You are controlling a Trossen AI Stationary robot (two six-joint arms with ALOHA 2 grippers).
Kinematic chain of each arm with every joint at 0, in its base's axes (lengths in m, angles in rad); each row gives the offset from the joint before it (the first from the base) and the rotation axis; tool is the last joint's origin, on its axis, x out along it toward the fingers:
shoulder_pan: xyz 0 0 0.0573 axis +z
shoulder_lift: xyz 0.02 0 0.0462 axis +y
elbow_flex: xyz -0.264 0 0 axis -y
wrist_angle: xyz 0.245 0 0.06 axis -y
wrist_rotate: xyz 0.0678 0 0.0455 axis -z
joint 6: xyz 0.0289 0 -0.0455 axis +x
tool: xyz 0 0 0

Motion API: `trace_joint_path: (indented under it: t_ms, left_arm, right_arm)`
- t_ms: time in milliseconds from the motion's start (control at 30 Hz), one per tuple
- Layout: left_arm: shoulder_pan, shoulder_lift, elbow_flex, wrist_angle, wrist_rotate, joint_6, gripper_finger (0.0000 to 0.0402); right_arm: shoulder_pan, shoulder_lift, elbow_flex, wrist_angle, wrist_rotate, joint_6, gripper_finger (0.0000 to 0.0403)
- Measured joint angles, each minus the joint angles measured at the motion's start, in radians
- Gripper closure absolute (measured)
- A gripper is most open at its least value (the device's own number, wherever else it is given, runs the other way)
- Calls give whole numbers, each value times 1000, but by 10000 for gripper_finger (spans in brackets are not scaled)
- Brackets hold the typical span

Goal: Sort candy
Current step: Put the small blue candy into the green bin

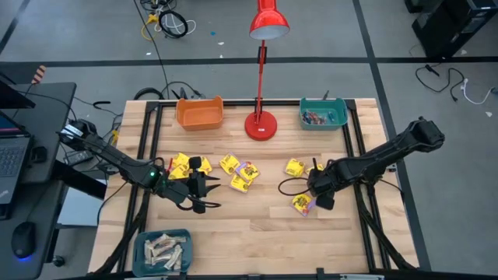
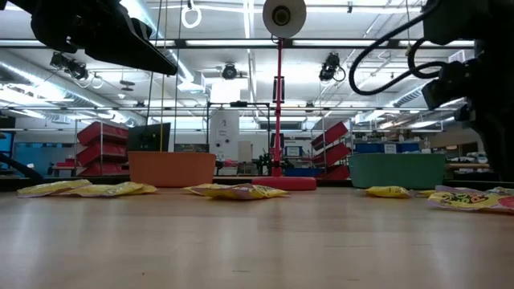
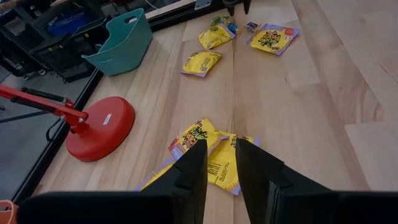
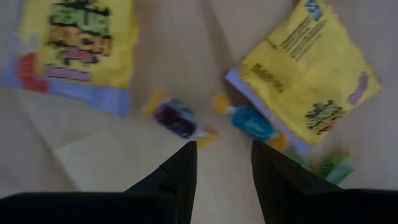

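Observation:
Yellow candy packets lie flat and scattered across the wooden table: a group at the left (image 1: 191,165), a pile in the middle (image 1: 239,173) and some at the right (image 1: 294,166). My right gripper (image 1: 315,189) points down, open, just above two small wrapped pieces, a purple one (image 4: 177,118) and a blue one (image 4: 250,122), which lie between two yellow packets (image 4: 74,43) (image 4: 311,68). My left gripper (image 1: 201,193) hovers open, tilted down, near the left group; the middle pile (image 3: 205,146) shows beyond its fingertips. Neither gripper holds anything.
An orange bin (image 1: 200,113) and a teal bin (image 1: 323,114) stand at the far edge, with a red lamp base (image 1: 261,124) between them. A third teal bin (image 1: 162,250) with pale bars sits at the near left. Bare wood lies along the near edge.

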Motion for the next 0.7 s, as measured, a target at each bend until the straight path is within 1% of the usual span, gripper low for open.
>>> trace_joint_path:
  t_ms: [67, 233, 533, 700]
  left_arm:
    - [0, 0, 0, 0, 0, 0, 314]
    - [0, 0, 0, -1, 0, 0, 314]
    - [0, 0, 0, -6, 0, 0, 314]
    - [0, 0, 0, -8, 0, -1, 314]
  right_arm:
    - [0, 0, -13, 6, 20, -14, 271]
    - [0, 0, -45, 27, 22, -26, 278]
    - [0, 0, -93, 142, 21, -15, 281]
    - [0, 0, -79, 205, -22, -16, 281]
